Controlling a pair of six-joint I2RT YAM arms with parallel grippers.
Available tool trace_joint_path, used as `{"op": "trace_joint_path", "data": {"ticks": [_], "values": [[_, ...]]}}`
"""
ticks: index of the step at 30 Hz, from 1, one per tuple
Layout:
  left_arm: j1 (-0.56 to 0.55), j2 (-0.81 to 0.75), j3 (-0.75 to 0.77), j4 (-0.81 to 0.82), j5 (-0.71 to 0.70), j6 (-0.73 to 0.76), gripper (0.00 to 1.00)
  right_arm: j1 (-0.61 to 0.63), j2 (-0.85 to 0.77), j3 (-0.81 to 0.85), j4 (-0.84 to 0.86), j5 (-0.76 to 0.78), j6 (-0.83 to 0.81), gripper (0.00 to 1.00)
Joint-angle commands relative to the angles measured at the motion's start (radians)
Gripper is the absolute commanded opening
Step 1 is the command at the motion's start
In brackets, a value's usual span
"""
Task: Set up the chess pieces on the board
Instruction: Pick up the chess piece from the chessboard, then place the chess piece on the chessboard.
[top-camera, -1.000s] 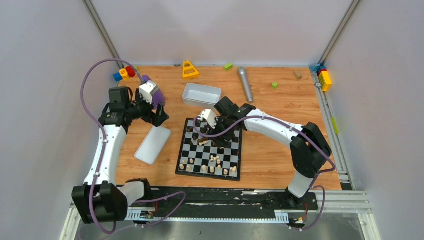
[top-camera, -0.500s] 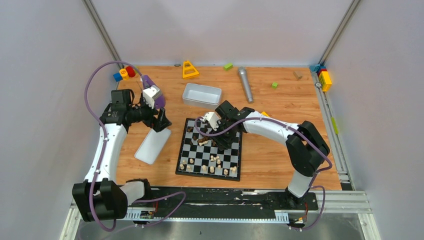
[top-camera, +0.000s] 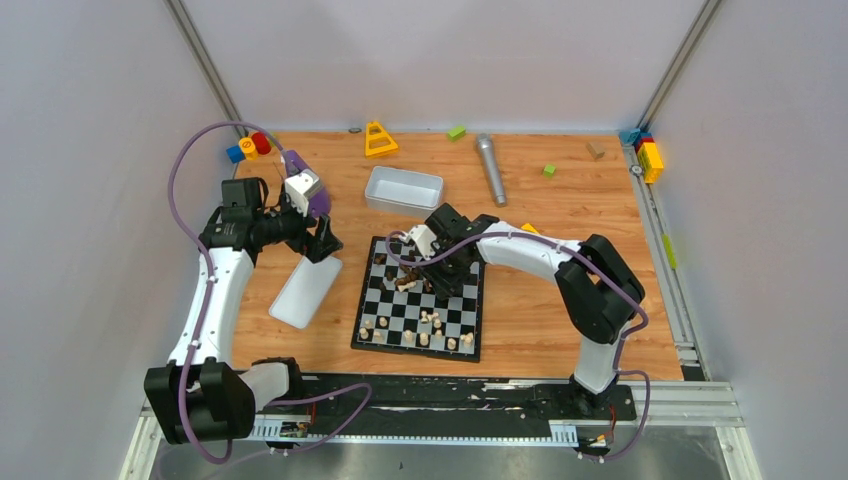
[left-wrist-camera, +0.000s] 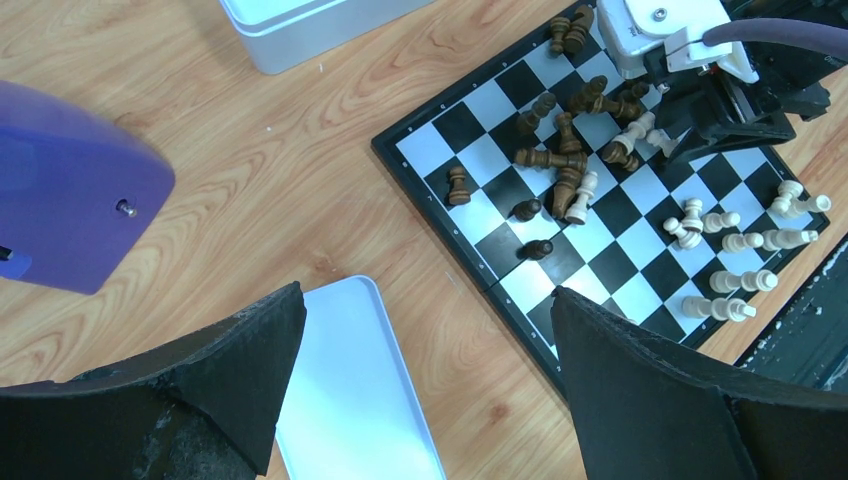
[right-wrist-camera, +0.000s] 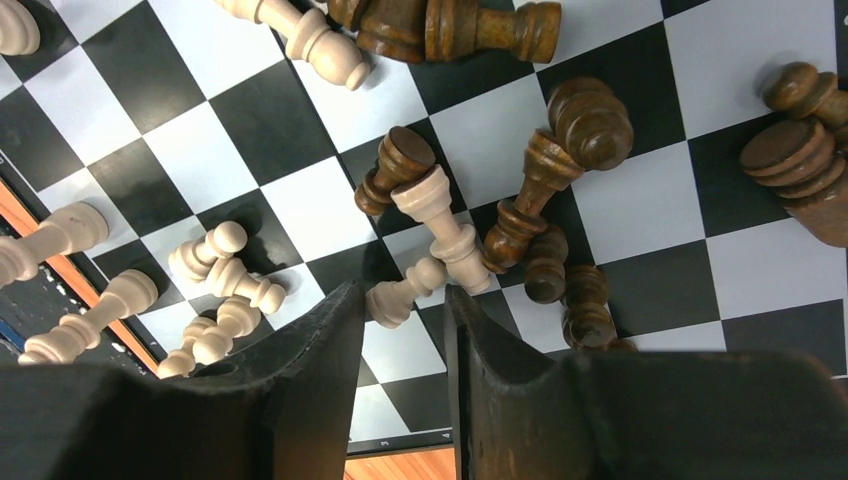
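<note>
Here the right gripper (right-wrist-camera: 402, 315) hangs low over the board (left-wrist-camera: 640, 235), its jaws narrowly apart at a fallen pale piece (right-wrist-camera: 392, 298); whether they pinch it, I cannot tell. Chess pieces (right-wrist-camera: 520, 215) lie heaped there. The left gripper (left-wrist-camera: 428, 295), jaws spread wide, hovers above the white lid (left-wrist-camera: 350, 400).
</note>
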Motion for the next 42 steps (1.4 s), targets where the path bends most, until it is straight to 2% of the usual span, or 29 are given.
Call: {"op": "trace_joint_path", "data": {"ticks": [1,13,23,27,32,42], "values": [[0.003,-0.024,0.000,0.029,0.019,-0.003,1.00,0.011,0.021,0.042,0.023,0.014,0.031,0.34],[0.003,-0.033,-0.009,0.033,0.065,0.024,1.00,0.014,-0.037,0.001,0.007,0.044,-0.025,0.08],[-0.045,-0.039,-0.029,0.046,0.159,0.091,0.95,0.002,-0.151,-0.064,-0.003,-0.041,-0.126,0.03],[-0.125,-0.042,-0.056,0.116,0.215,0.097,0.91,-0.007,-0.211,-0.072,-0.003,-0.158,-0.192,0.02],[-0.231,-0.031,-0.080,0.220,0.339,0.136,0.79,-0.009,-0.280,-0.073,0.046,-0.331,-0.289,0.01],[-0.474,0.089,-0.086,0.304,0.451,0.426,0.75,-0.010,-0.341,-0.038,0.094,-0.511,-0.315,0.00]]}}
